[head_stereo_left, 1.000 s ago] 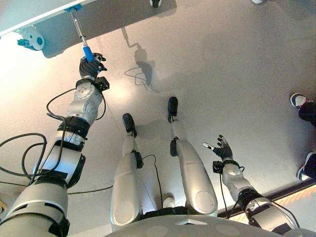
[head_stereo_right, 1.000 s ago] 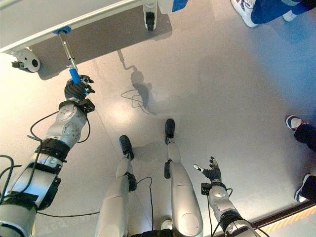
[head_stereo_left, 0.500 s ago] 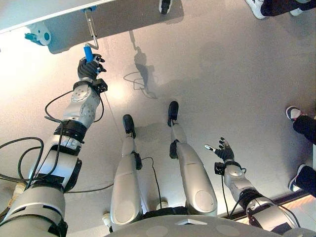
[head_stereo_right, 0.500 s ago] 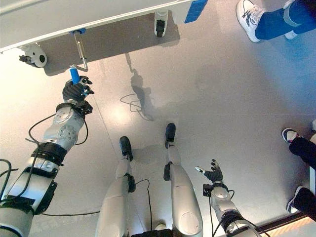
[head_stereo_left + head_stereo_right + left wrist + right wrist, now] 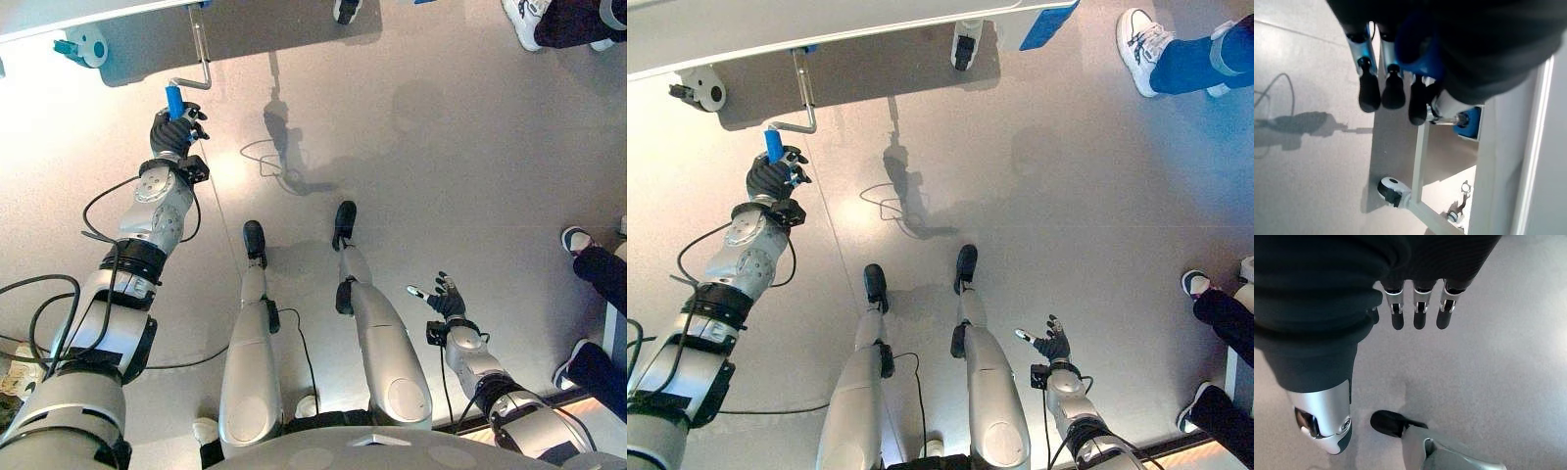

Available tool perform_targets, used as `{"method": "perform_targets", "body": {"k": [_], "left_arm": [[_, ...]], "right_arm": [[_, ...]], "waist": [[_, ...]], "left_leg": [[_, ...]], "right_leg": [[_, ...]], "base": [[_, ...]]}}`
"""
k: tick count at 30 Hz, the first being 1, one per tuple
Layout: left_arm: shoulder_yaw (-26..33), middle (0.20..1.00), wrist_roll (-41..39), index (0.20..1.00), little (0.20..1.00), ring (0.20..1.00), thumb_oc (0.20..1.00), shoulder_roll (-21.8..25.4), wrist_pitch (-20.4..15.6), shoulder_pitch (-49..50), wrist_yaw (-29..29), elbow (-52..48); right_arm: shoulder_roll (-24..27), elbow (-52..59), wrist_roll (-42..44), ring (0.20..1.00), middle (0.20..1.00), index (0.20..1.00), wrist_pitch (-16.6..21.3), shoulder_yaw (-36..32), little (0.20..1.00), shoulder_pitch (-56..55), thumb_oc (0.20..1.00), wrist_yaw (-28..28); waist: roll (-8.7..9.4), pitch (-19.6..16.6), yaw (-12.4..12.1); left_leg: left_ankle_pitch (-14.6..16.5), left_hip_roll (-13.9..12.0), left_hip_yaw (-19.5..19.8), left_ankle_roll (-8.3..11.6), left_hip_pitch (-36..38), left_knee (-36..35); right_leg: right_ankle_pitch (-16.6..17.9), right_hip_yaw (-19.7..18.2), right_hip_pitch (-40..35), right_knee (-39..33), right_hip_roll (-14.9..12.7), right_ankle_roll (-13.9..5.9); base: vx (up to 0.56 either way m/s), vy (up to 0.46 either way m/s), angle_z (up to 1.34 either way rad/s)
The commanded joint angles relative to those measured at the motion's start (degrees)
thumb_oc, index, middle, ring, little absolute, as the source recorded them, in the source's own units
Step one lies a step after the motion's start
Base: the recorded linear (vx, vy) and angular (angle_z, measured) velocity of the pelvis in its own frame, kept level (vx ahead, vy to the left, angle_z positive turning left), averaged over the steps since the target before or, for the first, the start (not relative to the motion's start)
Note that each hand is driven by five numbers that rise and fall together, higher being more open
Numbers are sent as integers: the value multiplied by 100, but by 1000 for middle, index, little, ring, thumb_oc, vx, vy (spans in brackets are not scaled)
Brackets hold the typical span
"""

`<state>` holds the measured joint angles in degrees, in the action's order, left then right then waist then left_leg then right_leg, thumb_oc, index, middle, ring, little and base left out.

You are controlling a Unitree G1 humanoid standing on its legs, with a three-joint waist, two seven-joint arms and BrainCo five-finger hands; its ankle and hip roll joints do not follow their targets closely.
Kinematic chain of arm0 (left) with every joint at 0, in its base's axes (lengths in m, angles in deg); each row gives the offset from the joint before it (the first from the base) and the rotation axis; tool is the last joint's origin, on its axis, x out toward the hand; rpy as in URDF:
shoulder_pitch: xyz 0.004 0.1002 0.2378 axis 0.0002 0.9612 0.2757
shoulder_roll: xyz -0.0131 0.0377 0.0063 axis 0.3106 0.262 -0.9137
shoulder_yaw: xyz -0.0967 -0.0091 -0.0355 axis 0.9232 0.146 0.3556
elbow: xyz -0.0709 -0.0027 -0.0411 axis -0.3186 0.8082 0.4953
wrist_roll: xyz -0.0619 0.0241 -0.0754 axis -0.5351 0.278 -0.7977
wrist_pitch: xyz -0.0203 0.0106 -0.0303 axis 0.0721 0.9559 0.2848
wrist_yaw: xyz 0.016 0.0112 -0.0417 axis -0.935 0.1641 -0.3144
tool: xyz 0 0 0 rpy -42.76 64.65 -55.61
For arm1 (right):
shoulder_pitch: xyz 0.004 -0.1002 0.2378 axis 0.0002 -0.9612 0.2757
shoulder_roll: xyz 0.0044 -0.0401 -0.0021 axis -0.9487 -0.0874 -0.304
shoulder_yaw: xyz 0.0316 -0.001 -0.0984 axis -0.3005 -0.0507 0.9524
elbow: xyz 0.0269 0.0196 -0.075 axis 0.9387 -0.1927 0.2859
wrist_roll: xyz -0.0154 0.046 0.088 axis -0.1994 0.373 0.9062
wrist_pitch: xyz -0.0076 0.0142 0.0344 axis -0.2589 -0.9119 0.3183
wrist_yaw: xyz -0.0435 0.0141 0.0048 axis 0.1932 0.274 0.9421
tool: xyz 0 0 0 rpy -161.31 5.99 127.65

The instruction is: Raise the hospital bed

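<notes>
1. One blue crank handle [image 5: 174, 101] sits clenched in my left hand [image 5: 174, 133], on a bent metal crank [image 5: 804, 96] that runs up to the hospital bed's [image 5: 774, 29] lower frame edge.
2. My right hand [image 5: 446, 299] hangs over the floor [image 5: 441, 147], fingers loose, grasping nothing.

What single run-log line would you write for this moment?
step: cranking bed | left hand: curled round blue crank handle under bed frame | right hand: open, idle, low beside robot | person's shoe nearby
</notes>
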<state>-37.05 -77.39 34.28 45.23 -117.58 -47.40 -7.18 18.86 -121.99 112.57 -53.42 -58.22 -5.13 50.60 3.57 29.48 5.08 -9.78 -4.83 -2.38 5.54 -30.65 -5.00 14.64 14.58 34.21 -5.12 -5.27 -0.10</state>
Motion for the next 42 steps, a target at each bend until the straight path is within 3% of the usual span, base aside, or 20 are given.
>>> {"method": "perform_targets", "body": {"k": [1, 12, 13, 14, 16, 17, 18, 20, 22, 34, 42], "left_arm": [[492, 200, 309, 200, 200, 200, 200, 1075, -774, 66, -185, 473], [259, 200, 580, 200, 200, 200, 200, 1054, -584, -540, -285, 1543], [259, 200, 580, 200, 200, 200, 200, 1054, -581, -546, -286, 1547], [230, 200, 587, 200, 200, 200, 200, 1038, -567, -662, -315, 1714], [199, 200, 619, 200, 200, 200, 200, 1043, -539, -767, -338, 1832], [173, 200, 621, 200, 200, 200, 200, 1051, -540, -826, -365, 1882], [156, 200, 630, 200, 200, 200, 200, 1048, -528, -880, -388, 1941], [87, 200, 677, 200, 200, 200, 200, 1044, -509, -1030, -409, 2036], [42, 200, 750, 200, 200, 200, 200, 1060, -481, -1104, -415, 2094], [-276, 200, 1184, 200, 200, 200, 200, 1164, -348, -1743, -534, 2549], [-362, 200, 1344, 200, 200, 200, 200, 987, -342, -1941, -646, 2550]], "right_arm": [[119, -93, 222, 1000, 1000, 1000, 47, -217, 1000, -230, 1000, 29], [122, 309, 384, 1000, 1000, 1000, 241, -20, 1000, -260, 1000, 115], [123, 305, 383, 1000, 1000, 1000, 238, -19, 1000, -252, 1000, 116], [130, 432, 397, 1000, 1000, 1000, 279, 18, 1000, -290, 1000, 129], [155, 565, 385, 1000, 1000, 1000, 319, 70, 1000, -293, 1000, 153], [169, 672, 386, 1000, 1000, 1000, 345, 90, 1000, -309, 1000, 175], [178, 742, 408, 1000, 1000, 1000, 367, 92, 1000, -312, 1000, 184], [224, 1009, 425, 1000, 1000, 1000, 425, 126, 1000, -362, 1000, 214], [239, 1081, 427, 1000, 1000, 1000, 435, 127, 1000, -385, 1000, 226], [354, 1857, 427, 1000, 1000, 1000, 636, 201, 1000, -610, 1000, 276], [423, 2246, 294, 1000, 1000, 1000, 708, 332, 1000, -762, 1000, 281]], "waist": [[118, 30, -449], [250, 31, -352], [240, 29, -363], [254, 32, -324], [255, 31, -282], [271, 32, -261], [269, 32, -245], [284, 32, -175], [278, 32, -170], [256, 32, 71], [237, 32, 224]], "left_leg": [[128, 259, -72, -137, -181, 0], [107, 263, -66, -142, -605, 0], [269, 235, -27, -104, -510, 0], [114, 261, -76, -140, -692, 0], [236, 231, -47, -114, -708, 0], [106, 243, -108, -143, -839, 0], [262, 218, -72, -108, -788, 0], [95, 237, -134, -141, -1012, 0], [264, 203, -102, -102, -935, 0], [273, 167, -250, -76, -1316, 0], [273, 115, -368, -66, -1497, 0]], "right_leg": [[-250, 97, -393, 69, -463, -991], [-213, 88, -9, 42, -460, -1019], [-334, 32, -103, 31, -428, -1072], [-204, 64, 83, 39, -455, -1020], [-291, -10, 97, 23, -428, -1070], [-188, 18, 247, 38, -444, -1019], [-298, -45, 195, 24, -410, -1073], [-164, -42, 443, 28, -434, -1017], [-290, -108, 377, 19, -406, -1073], [-237, -304, 931, 15, -367, -1076], [-195, -472, 1275, 41, -302, -1037]], "base": [[40, 37, 11], [28, 16, 4], [38, 28, 4], [31, 25, 3], [29, 34, 4], [98, 14, 6], [34, 20, 6], [18, 10, 2], [39, -3, 0], [15, -6, -7], [-1, -28, -5]]}}
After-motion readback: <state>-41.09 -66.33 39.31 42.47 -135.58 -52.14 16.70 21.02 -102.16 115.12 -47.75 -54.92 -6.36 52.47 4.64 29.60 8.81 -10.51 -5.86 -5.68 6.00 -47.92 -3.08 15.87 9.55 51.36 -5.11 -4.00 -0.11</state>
